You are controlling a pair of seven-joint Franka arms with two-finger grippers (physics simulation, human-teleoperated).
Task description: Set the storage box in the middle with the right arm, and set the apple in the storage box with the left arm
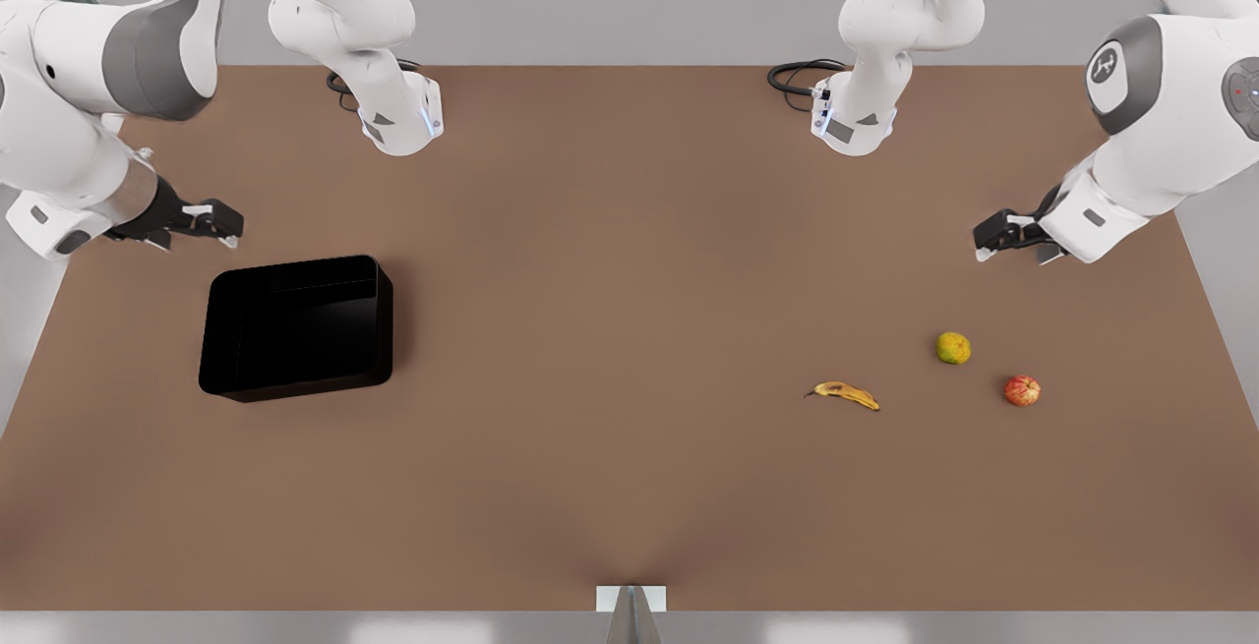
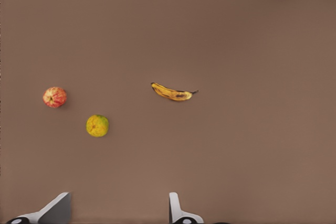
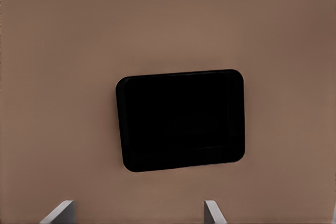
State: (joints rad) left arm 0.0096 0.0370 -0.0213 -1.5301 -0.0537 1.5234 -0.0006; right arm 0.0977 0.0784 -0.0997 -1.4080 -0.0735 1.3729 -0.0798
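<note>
We find the storage box (image 1: 295,327) at the front view's left, rigid and glossy, so best gripped on a wall. The right gripper (image 1: 218,223) hangs near it, fingers wide. The apple (image 1: 1022,390) sits opposite: firm, prone to rolling. The left gripper (image 1: 991,235) is wide, empty.

The front view looks steeply down across the table (image 1: 610,447), facing the arm bases. Each wrist view looks straight down from high up, sharing table patches with it.
</note>
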